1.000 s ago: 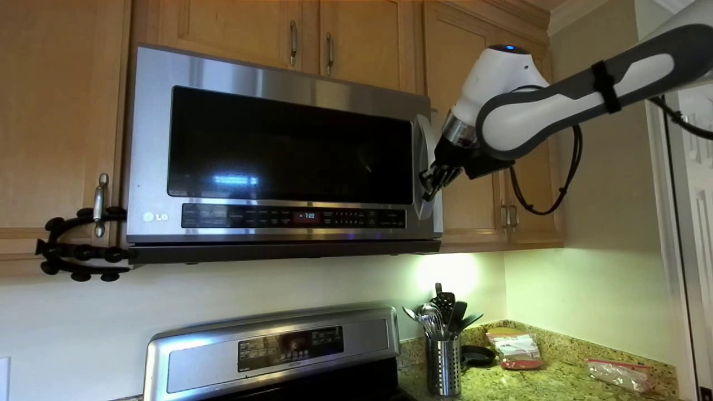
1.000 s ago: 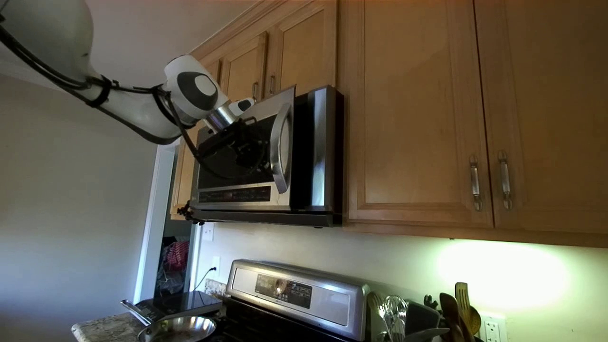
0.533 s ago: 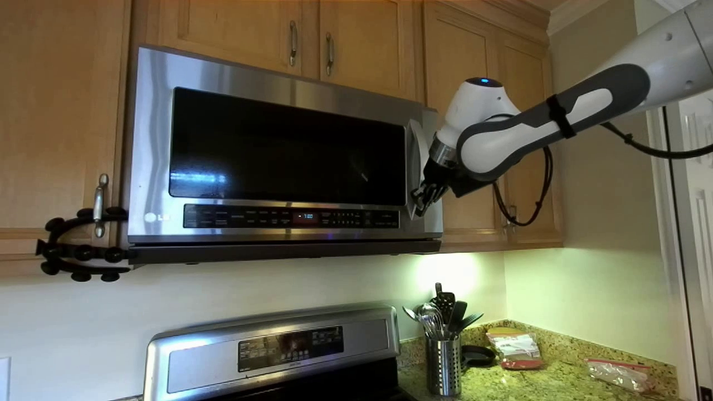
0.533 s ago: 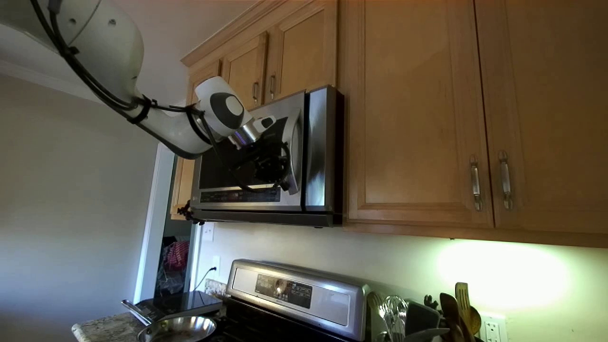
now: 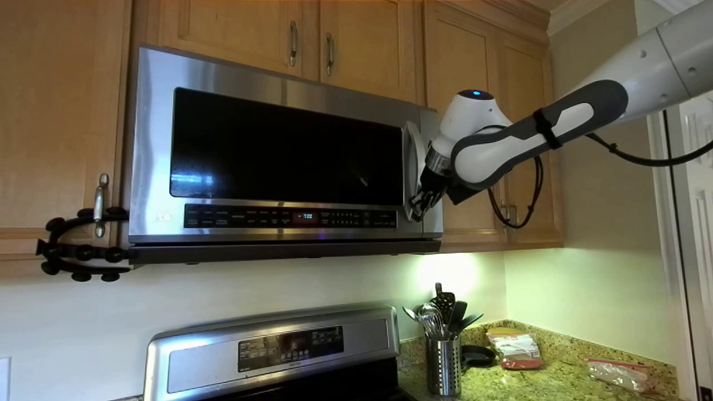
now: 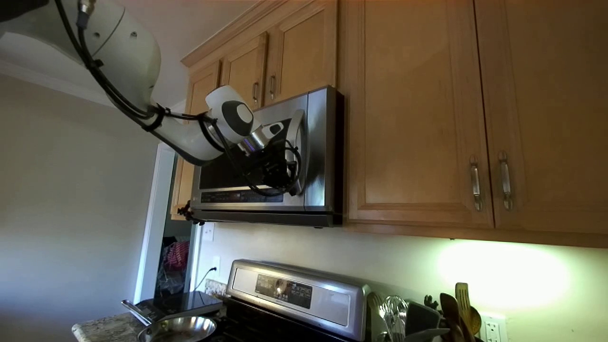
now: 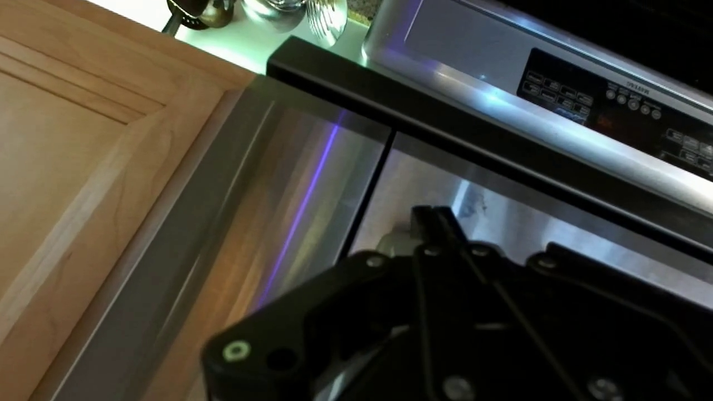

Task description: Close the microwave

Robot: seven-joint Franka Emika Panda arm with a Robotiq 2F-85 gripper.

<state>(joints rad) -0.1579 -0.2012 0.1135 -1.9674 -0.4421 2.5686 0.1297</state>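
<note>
The stainless-steel microwave (image 5: 289, 150) hangs under the cabinets. Its dark-glass door sits level with the body, with only a thin dark seam along its edge in an exterior view (image 6: 305, 156) and in the wrist view (image 7: 367, 195). The steel handle (image 5: 409, 150) stands at the door's free edge and is partly hidden by my gripper in an exterior view (image 6: 295, 126). My black gripper (image 7: 433, 211) is shut with its fingertips together and nothing between them. It is at the door's lower corner by the handle's lower end; whether it touches cannot be told.
The stove's control panel (image 5: 289, 348) lies below the microwave. A steel utensil holder (image 5: 444, 365) stands beside it. A black flexible stand (image 5: 83, 252) hangs left of the microwave. A steel pan (image 6: 180, 328) sits near the stove. Wooden cabinets (image 6: 413, 109) flank the microwave.
The microwave door has swung inward, its wide gap shrinking to a thin seam. My arm has moved down and toward the microwave with it. The gripper remains at the door's handle edge.
</note>
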